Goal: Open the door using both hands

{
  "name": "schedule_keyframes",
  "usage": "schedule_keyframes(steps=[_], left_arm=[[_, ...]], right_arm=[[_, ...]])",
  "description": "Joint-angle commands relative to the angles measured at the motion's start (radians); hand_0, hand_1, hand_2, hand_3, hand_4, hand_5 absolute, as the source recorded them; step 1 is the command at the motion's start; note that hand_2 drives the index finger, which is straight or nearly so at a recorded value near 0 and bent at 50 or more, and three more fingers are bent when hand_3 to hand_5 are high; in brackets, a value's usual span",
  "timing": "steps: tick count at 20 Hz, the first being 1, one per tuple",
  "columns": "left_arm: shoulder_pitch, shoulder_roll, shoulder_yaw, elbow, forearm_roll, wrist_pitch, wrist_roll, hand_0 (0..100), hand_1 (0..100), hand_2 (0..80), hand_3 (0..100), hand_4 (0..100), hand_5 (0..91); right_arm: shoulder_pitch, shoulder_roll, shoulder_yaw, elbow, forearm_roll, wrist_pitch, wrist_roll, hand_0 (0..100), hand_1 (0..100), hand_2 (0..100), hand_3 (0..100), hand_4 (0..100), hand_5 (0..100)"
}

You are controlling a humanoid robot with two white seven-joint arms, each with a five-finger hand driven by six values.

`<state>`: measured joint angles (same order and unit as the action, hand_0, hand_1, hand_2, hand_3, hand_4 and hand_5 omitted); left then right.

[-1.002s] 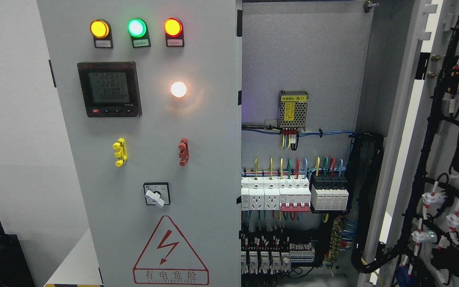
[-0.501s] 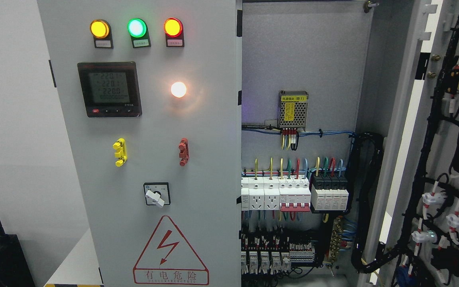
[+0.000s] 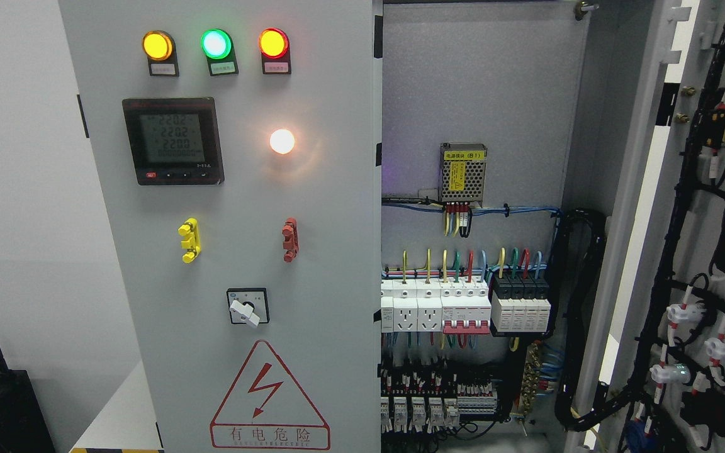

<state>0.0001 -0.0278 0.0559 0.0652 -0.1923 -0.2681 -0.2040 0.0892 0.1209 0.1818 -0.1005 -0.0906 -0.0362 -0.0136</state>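
1. Right door (image 3: 702, 251) is swung wide open, its wired inner side facing us at the picture's right, and the cabinet interior (image 3: 469, 302) with breakers is fully exposed.
2. Left door (image 3: 236, 220) with the lamps and meter looks shut.
3. No robot hand anywhere in view, so can't tell its state.
4. My guess: right door done, maybe the left one remains.

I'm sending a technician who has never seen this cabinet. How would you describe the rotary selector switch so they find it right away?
Start at the closed left door of the grey cabinet. Below the digital meter and the yellow handle and red handle, just above the red warning triangle, sits the rotary selector switch. It alone has a white knob on a small black square plate.
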Motion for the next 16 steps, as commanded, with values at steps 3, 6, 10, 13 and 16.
schedule_keyframes(steps=[3, 6, 10, 13, 16], left_arm=[[-0.014, -0.020, 0.102, 0.027, -0.002, -0.010, -0.014, 0, 0, 0.0, 0, 3, 0.0], [-0.014, -0.018, 0.079, 0.024, 0.002, -0.011, -0.015, 0, 0, 0.0, 0, 3, 0.0], [-0.014, -0.018, 0.079, 0.016, 0.002, -0.011, -0.015, 0, 0, 0.0, 0, 3, 0.0], [-0.014, -0.017, 0.081, 0.013, 0.001, -0.011, -0.015, 0, 0, 0.0, 0, 3, 0.0], [-0.014, -0.017, 0.081, 0.013, 0.001, -0.011, -0.015, 0, 0, 0.0, 0, 3, 0.0]], right_arm=[[0.084, -0.036, -0.002, -0.253, -0.001, -0.001, -0.002, 0, 0, 0, 0, 0, 0], [0.191, -0.069, -0.001, -0.477, -0.003, -0.001, -0.002, 0, 0, 0, 0, 0, 0], [0.279, -0.104, 0.007, -0.685, -0.003, -0.002, -0.002, 0, 0, 0, 0, 0, 0], [0.346, -0.132, 0.010, -0.798, -0.004, -0.005, -0.002, 0, 0, 0, 0, 0, 0], [0.444, -0.158, 0.013, -0.983, -0.003, -0.008, -0.002, 0, 0, 0, 0, 0, 0]])
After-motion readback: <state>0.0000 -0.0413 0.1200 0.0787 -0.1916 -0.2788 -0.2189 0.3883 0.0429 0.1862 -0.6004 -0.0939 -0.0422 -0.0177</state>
